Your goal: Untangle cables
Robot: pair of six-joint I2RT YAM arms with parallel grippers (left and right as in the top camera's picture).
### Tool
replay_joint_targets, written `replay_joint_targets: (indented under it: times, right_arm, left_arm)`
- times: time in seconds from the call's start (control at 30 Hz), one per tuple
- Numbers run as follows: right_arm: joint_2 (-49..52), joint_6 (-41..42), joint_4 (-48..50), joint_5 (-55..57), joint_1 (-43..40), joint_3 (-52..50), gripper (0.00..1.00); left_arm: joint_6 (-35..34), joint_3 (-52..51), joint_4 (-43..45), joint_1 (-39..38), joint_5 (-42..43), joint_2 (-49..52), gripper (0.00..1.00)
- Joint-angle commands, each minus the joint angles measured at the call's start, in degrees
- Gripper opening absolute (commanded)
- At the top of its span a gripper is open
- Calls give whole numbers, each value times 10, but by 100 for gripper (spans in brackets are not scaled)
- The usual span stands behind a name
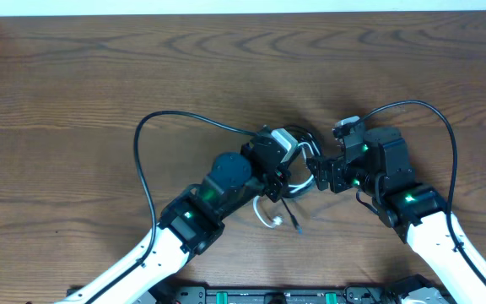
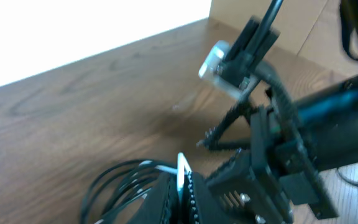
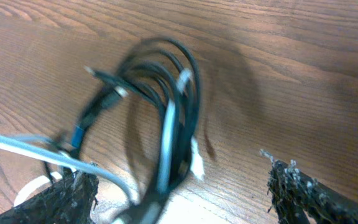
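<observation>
Left arm extending in from 7 o'clock, left gripper (image 1: 302, 162) pinching the cables (image 3: 173, 93). Right arm angling in from 5 o'clock, right gripper (image 1: 321, 174) holding its fingers wide apart.

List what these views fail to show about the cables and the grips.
- Overhead: the cables hang mostly under the left gripper, so their crossings are hidden.
- Right wrist: the bundle is motion-blurred, the plug ends are unreadable, and the loops are cut off by the bottom edge.
- Left wrist: the left gripper's fingers are blurred and cut off by the bottom edge. Whether they clamp the white cord is unclear.

Glossy black and white cables (image 3: 166, 93) hang above a matt, grained wooden table (image 1: 74, 76).
</observation>
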Motion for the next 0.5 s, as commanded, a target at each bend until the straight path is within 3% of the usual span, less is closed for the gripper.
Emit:
replay_joint_targets:
  times: [0.0, 0.33, 0.43, 0.47]
  right_arm:
    - [1, 8, -2, 0, 4, -4, 84]
    - [33, 18, 6, -2, 4, -4, 77]
    - [34, 21, 17, -2, 7, -4, 55]
    - [34, 22, 21, -2, 7, -4, 40]
  left_arm:
    - [-5, 38, 8, -1, 7, -33, 7]
    - [-7, 40, 9, -1, 7, -71, 7]
    - [-12, 40, 9, -1, 8, -71, 7]
    - [-14, 40, 10, -1, 10, -71, 7]
